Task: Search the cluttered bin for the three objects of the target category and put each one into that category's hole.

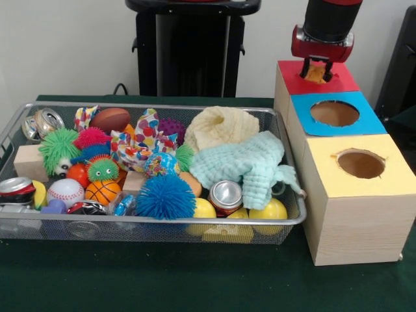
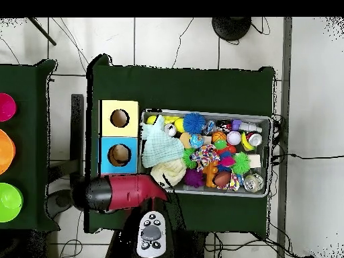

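The wire mesh bin [image 1: 162, 222] lies left of centre on the green table, full of clutter: spiky rubber balls, sports balls, cans, wooden blocks and cloths. It also shows in the overhead view [image 2: 271, 156]. My gripper [image 1: 316, 71] hangs over the red-topped box [image 1: 341, 81] at the far right. It is partly open, just above the box top. A small yellow-orange patch shows between the fingers. I cannot tell what it is. In the overhead view the red arm [image 2: 127, 192] covers the gripper and the red box.
A blue-topped box [image 1: 372, 122] and a yellow-topped box [image 1: 393, 175], each with a round hole, stand in a row in front of the red one. A mint cloth [image 1: 247, 166] and a cream cloth [image 1: 224, 127] fill the bin's right end. A silver can [image 1: 225, 195] lies near its front rim.
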Action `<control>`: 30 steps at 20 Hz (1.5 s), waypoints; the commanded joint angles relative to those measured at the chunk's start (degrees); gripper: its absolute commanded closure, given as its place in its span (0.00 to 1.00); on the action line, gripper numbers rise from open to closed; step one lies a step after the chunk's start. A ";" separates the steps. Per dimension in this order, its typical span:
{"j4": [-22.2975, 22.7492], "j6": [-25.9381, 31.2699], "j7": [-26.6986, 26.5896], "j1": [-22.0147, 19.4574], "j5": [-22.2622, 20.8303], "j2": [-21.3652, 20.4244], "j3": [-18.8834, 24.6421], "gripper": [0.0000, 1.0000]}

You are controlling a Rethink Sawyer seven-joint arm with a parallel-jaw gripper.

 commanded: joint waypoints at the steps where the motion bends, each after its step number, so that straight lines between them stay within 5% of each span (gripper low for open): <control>1: -4.75 3.55 1.46 -4.46 -3.67 -4.92 -2.37 0.00; 17: -4.93 4.60 1.26 -5.29 -4.17 -5.38 -1.49 0.00; 30: -4.09 13.02 1.12 -4.24 -4.46 -12.15 -3.10 0.00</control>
